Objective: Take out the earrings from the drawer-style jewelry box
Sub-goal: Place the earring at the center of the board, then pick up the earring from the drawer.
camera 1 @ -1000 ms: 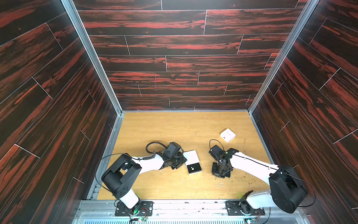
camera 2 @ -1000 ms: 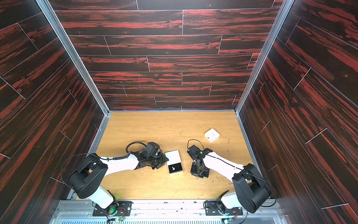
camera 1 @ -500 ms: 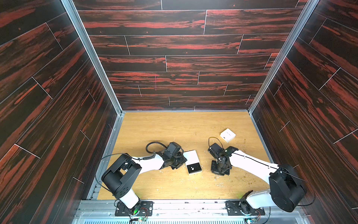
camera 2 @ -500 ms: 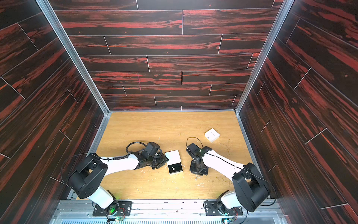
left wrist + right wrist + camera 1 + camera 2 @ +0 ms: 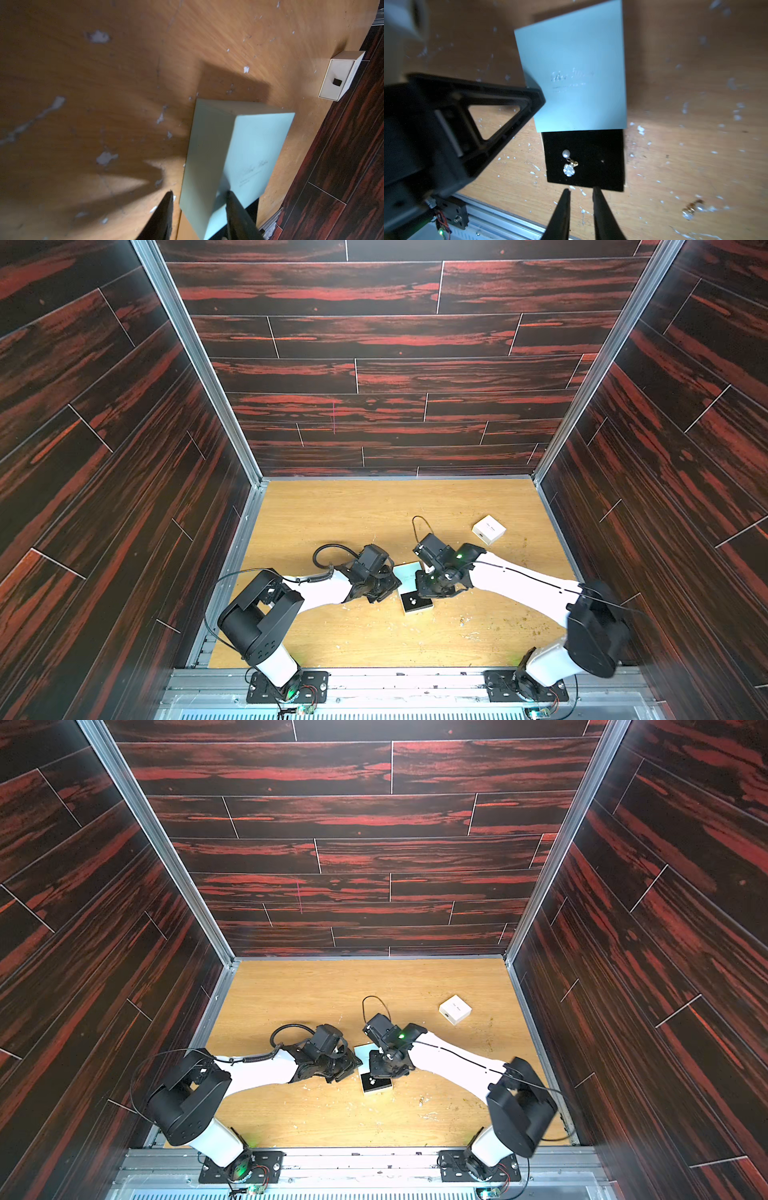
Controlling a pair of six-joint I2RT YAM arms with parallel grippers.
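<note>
We are clamping the jewelry box (image 5: pixel 571 52) in the left gripper (image 5: pixel 199 193); the right gripper (image 5: pixel 581 189), parted and empty, is hovering by the drawer (image 5: pixel 604 145), where an earring (image 5: pixel 569 164) is lying, probably needing a precise pinch next

1. pearl drop earring (image 5: pixel 569 164) on drawer (image 5: pixel 602 149) pad: in both top views only a pale speck, form illegible.
2. loose earring (image 5: pixel 690 209) on desk (image 5: pixel 675 62): blurred to a gold and white smear.
3. box sleeve (image 5: pixel 571 52): printed script blurred, unreadable.
4. right pincer (image 5: pixel 580 190): fingers cut off by the picture's edge.
5. left pincer (image 5: pixel 199 192): fingers cut off likewise; hold on the sleeve indeterminable.
6. drawer, left wrist view: nearly all hidden under the sleeve.
</note>
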